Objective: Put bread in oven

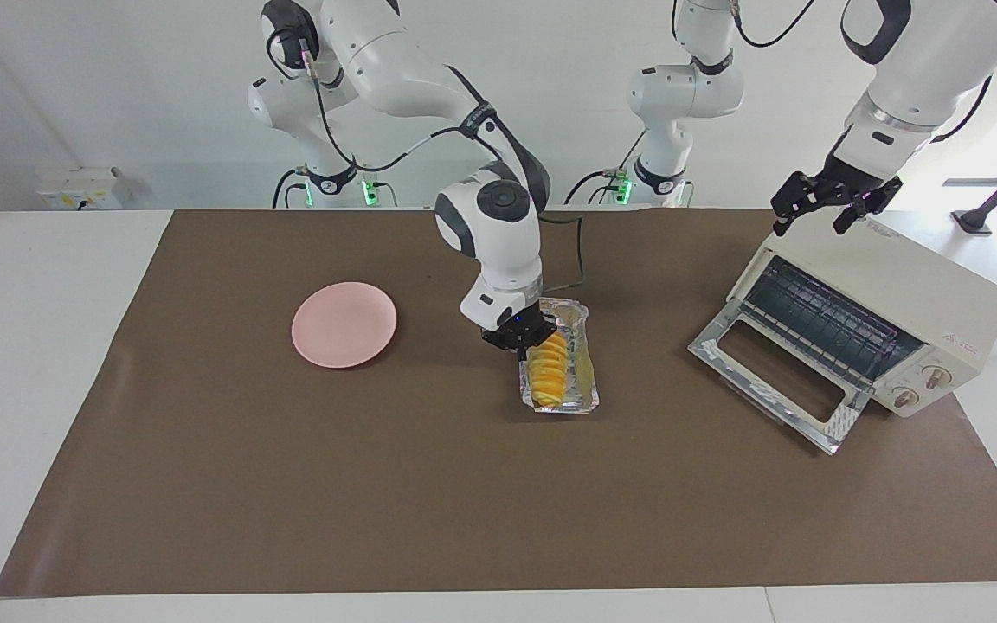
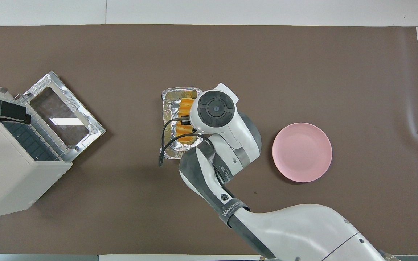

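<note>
While right gripper (image 1: 523,339) sits shut on tray rim, loaf lies in foil tray (image 1: 587,400) mid-table, long axis running near-to-far from robots; toaster oven (image 1: 897,298), door down, toward left arm's end; left gripper (image 1: 820,210) wide, over oven top

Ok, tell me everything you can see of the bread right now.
The bread is a small elongated yellow-orange loaf with sliced-looking ridges across it. It lies flat in the crinkled silver foil tray near the middle of the brown mat, between the pink plate and the oven, whose door hangs open. The right claw is down at the tray's long side nearer the plate, shut on the rim and hiding the end of the loaf nearer the robots. The loaf is not yet lifted out of the tray.
</note>
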`<action>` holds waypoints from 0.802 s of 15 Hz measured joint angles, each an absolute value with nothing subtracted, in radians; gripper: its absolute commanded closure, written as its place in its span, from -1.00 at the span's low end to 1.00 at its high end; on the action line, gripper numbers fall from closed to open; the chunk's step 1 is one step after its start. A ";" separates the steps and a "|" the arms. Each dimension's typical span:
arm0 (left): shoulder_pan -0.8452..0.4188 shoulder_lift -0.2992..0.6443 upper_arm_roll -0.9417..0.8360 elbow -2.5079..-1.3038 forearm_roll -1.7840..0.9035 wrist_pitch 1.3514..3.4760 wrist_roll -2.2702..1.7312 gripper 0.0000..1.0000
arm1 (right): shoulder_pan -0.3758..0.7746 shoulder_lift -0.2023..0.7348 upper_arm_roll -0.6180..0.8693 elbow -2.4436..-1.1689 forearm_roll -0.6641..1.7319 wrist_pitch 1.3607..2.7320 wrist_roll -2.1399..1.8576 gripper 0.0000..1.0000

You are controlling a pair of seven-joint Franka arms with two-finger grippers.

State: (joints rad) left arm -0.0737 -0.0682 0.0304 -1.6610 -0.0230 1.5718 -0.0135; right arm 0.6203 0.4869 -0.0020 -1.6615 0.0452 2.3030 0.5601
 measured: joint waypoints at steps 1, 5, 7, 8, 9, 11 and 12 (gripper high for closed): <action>-0.074 -0.068 0.030 -1.661 -0.023 1.572 -0.014 -1.00 | 0.621 0.484 -0.002 -1.674 0.045 2.315 0.560 1.00; -0.074 -0.068 0.030 -1.661 -0.023 1.572 -0.014 -1.00 | 0.621 0.476 -0.002 -1.683 0.045 2.321 0.560 -1.00; -0.074 -0.068 0.031 -1.661 -0.023 1.572 -0.014 -1.00 | 0.623 0.471 -0.001 -1.683 0.045 2.319 0.560 -1.00; -0.074 -0.068 0.032 -1.661 -0.023 1.573 -0.014 -1.00 | 0.624 0.467 0.000 -1.683 0.045 2.313 0.560 -1.00; -0.074 -0.068 0.033 -1.661 -0.023 1.573 -0.014 -1.00 | 0.624 0.462 0.000 -1.679 0.046 2.291 0.560 -1.00; -0.075 -0.068 0.031 -1.661 -0.023 1.574 -0.014 -1.00 | 0.621 0.443 -0.010 -1.656 0.046 2.213 0.560 -1.00; -0.077 -0.068 0.028 -1.661 -0.023 1.574 -0.014 -1.00 | 0.613 0.430 -0.017 -1.642 0.046 2.174 0.560 -1.00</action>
State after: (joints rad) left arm -0.0766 -0.0683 0.0282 -1.6611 -0.0230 1.5741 -0.0139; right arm 0.6130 0.4300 -0.0171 -1.6418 0.0458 2.1741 0.5603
